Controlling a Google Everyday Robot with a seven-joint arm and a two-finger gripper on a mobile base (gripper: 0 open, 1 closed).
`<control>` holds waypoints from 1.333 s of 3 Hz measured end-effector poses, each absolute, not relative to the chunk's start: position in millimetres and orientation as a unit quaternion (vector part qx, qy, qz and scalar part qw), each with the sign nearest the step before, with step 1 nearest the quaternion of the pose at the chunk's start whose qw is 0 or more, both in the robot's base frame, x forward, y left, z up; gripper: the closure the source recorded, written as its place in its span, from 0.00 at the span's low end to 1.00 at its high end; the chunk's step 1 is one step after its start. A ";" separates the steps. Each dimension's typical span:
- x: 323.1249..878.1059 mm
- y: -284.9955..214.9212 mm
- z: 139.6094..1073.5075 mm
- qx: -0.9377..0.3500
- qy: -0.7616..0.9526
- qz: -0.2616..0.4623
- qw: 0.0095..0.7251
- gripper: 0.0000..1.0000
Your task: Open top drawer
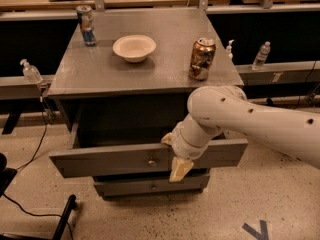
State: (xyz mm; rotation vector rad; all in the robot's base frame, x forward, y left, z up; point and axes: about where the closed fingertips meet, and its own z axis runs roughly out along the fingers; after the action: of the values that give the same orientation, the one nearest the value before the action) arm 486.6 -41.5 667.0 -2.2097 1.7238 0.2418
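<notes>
Sitting @ top drawer (100,162) rim: gripper (174,155)

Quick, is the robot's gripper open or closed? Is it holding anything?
Gripper: at the front of the pulled-out top drawer, just right of its knob; it is partly open; whether it is holding anything cannot be told.

Warm dim overhead light; gripper (174,155) at top drawer (100,161) front, cavity shadowed.
</notes>
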 end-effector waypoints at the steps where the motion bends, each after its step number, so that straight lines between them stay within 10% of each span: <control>1: 461.9 -41.0 672.0 -0.774 0.601 0.104 0.167 0.37; 3: 432.9 -54.7 705.0 -0.749 0.616 0.117 0.214 0.31; 4: 441.0 -67.5 733.4 -0.723 0.628 0.111 0.263 0.08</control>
State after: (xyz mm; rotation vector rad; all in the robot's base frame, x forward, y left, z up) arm 441.0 -67.5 733.4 -1.9562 1.6991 0.3003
